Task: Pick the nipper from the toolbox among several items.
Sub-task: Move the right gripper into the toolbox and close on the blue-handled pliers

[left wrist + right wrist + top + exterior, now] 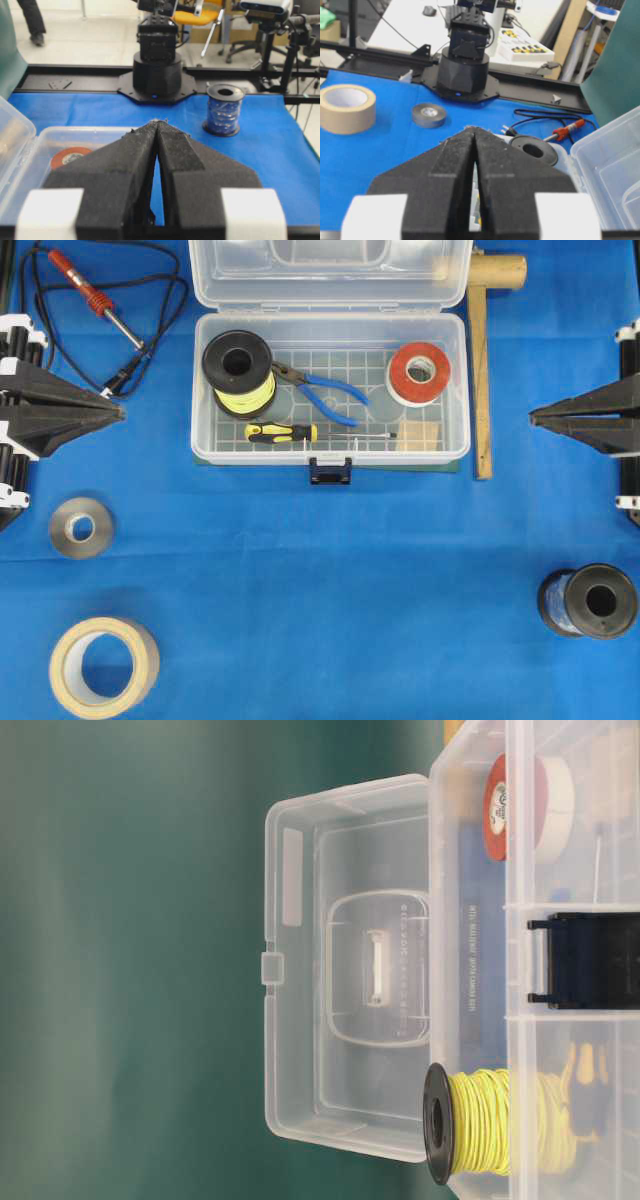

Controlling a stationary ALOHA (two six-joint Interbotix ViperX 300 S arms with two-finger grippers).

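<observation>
Nipper (322, 390) visible only overhead.

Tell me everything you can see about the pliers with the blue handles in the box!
The slim long-nose pliers with two curved blue handles lie flat on the grid floor of the clear plastic toolbox, whose lid is open. Their dark pointed metal tips aim toward the black spool of yellow wire and seem to touch or slip under it. The handles spread slightly apart, reaching toward the middle of the box, just above the yellow-and-black screwdriver. Nothing is gripping them.
</observation>
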